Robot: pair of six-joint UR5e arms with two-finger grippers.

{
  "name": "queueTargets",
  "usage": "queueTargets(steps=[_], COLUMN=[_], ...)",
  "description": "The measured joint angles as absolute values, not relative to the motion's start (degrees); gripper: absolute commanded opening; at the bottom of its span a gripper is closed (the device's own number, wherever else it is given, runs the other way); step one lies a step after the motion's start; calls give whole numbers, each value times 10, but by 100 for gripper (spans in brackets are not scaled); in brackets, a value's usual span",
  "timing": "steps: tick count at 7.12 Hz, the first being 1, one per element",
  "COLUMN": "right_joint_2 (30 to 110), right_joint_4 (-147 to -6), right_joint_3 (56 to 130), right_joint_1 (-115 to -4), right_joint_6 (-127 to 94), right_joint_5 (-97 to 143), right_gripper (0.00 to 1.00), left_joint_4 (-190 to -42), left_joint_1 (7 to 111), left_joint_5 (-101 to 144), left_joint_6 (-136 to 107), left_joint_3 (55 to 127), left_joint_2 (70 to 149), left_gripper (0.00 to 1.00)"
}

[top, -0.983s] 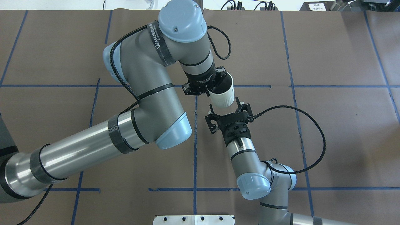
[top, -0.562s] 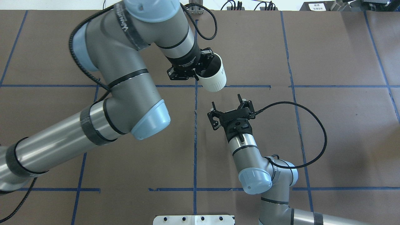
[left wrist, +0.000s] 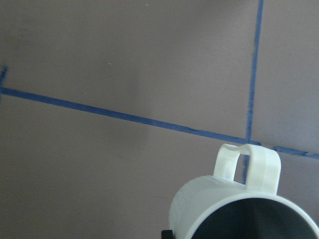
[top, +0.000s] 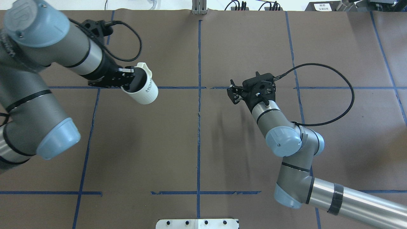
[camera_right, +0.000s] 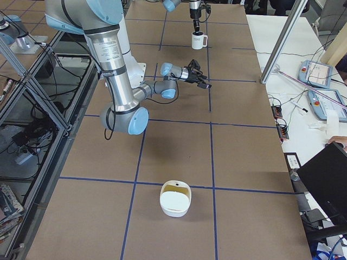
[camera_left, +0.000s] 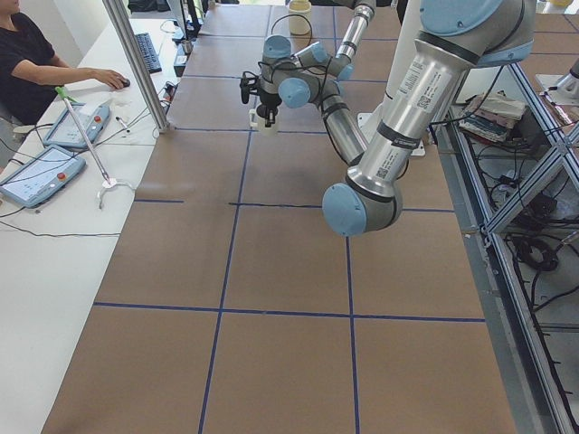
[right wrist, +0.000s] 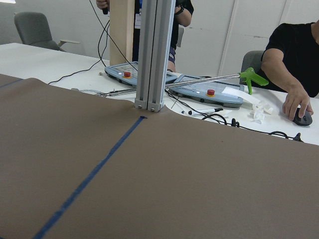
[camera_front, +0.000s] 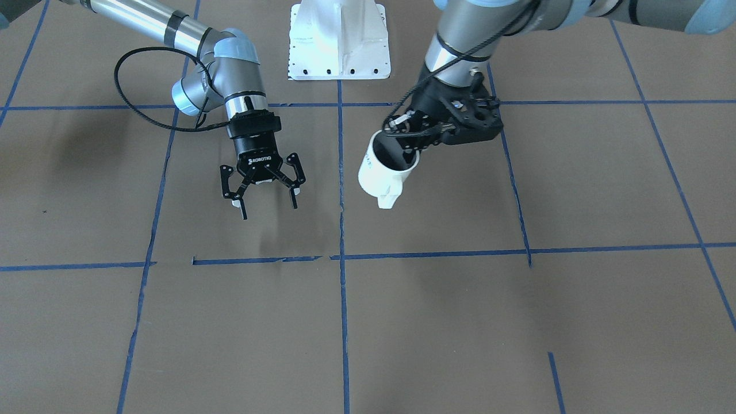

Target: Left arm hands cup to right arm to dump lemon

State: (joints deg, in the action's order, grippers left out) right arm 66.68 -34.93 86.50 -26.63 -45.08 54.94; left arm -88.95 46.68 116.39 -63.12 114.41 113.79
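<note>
Left claw [top: 128,79] is pinched on the cup [top: 144,90] at its rim, one finger inside the mouth and one against the outer wall. That grip leaves most of the wall and the handle bare. I judge that is deliberate, so the other side had somewhere to hold. The handle points to the far side, away from the wrist. The cup is over the left half of the desk [top: 203,143], beside a blue tape line [top: 178,87]. Its base hangs well above the desk.

Right claw [camera_front: 268,207] is spread wide with nothing in it. It is over the right half of the desk, aimed toward the far side and well apart from the cup. Its wrist camera shows only desk and the operators' side, no cup. I read the handover to the left claw as already made. The two have met and are now moving apart.

Contents: the cup's inside looks dark in the front and left wrist views. I see no lemon anywhere. It may lie low in the cup, hidden by the finger and shadow. I can't say.

A white bowl [camera_right: 174,210] sits alone toward the desk's right end, well apart from both arms. Its inside looks yellowish, and I can't make out any contents.
</note>
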Motion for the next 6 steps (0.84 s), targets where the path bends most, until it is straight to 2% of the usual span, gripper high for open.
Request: queueTargets(steps=[2,3,6], right_joint_2=[713,740,786], right_joint_4=[-351,-353,-356], right_joint_3=[892,909,929], right_joint_1=[-375,-440,-590], right_joint_6=[-451,-450,-448], right_joint_5=[729,841,1089], right_gripper=[100,100,100], left_joint_4=[-961,-1033,-1214], left_joint_1=[506,524,559], left_joint_5=[1167,1169,1186], left_joint_6=[-495,-456,-403], left_joint_3=[1170,1158,1054], left_joint_2=[991,927,822], left_gripper=[0,0,5])
